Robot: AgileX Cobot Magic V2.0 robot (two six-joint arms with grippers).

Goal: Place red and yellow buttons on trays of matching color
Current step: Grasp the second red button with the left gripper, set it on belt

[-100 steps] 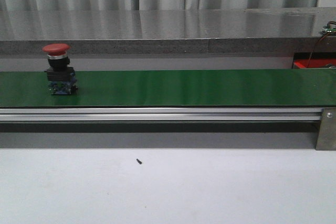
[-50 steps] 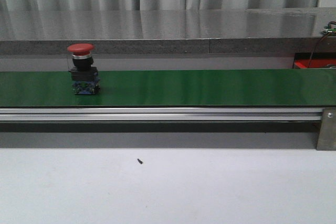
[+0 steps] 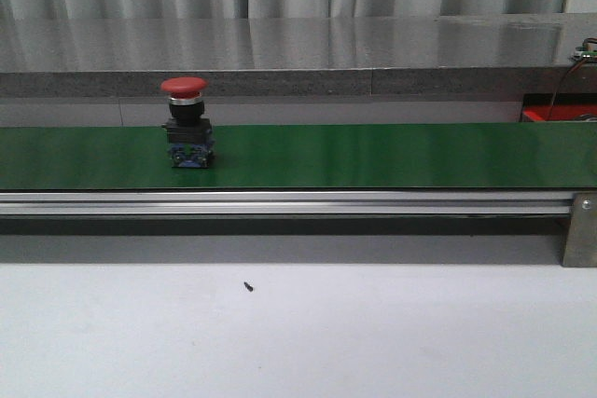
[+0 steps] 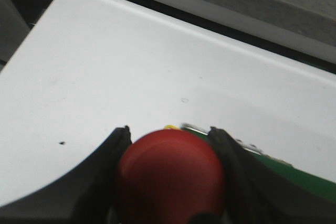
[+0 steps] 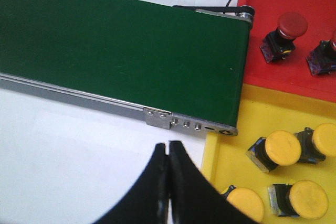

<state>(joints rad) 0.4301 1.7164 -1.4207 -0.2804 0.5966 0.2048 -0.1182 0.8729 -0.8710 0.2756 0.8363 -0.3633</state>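
A red button (image 3: 186,123) with a black and blue base stands upright on the green belt (image 3: 373,156), left of the middle. Neither gripper shows in the front view. My left gripper (image 4: 168,129) is shut on another red button (image 4: 168,177), held over the white table beside the belt (image 4: 299,181). My right gripper (image 5: 168,144) is shut and empty over the white table, near the belt's end (image 5: 121,51). The red tray (image 5: 299,74) holds two red buttons (image 5: 284,35). The yellow tray (image 5: 273,109) holds several yellow buttons (image 5: 275,150).
The belt's aluminium rail (image 3: 280,202) runs along its near side, with a bracket (image 3: 580,228) at the right end. A grey ledge (image 3: 280,62) lies behind the belt. A corner of the red tray (image 3: 558,115) shows at the far right. A small dark speck (image 3: 247,286) lies on the table.
The red button on the belt has travelled to the right, from the far left toward the middle. Nothing else in the front view has moved.
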